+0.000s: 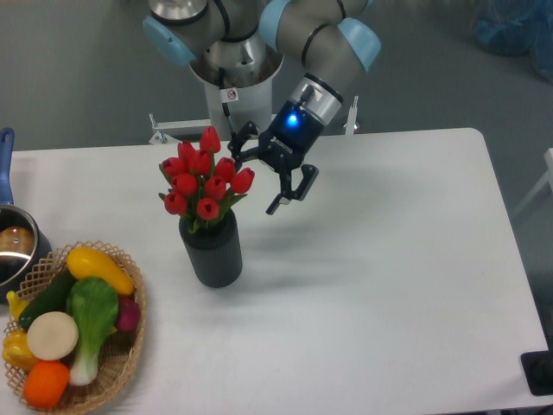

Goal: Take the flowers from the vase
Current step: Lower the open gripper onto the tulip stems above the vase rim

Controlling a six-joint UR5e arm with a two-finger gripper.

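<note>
At the left edge of the table (397,285) a metal pot (15,251) with a blue handle sat partly out of view, and just below it, at the front-left corner, a wicker basket (130,341) held toy vegetables. Further right, left of the table's middle, stood the vase (212,251), dark and ribbed, with the flowers (204,183) rising from its mouth: roughly 10 red buds spreading wider than the vase, green leaves showing at the rim. The bunch looked light and stiffish, probably artificial, with heads that could crush or bend under a hard pinch; the stems were hidden inside the vase, so the likeliest hold seemed to be low on the cluster, just above the rim, followed by a straight lift so the light vase would not tip. Right of the buds, the gripper (257,177) hung above the table with its 2 fingers spread apart and empty, 1 finger near the rightmost bud. The arm reached down from the back edge, wrist tilted toward the bunch, a blue light lit on it.
</note>
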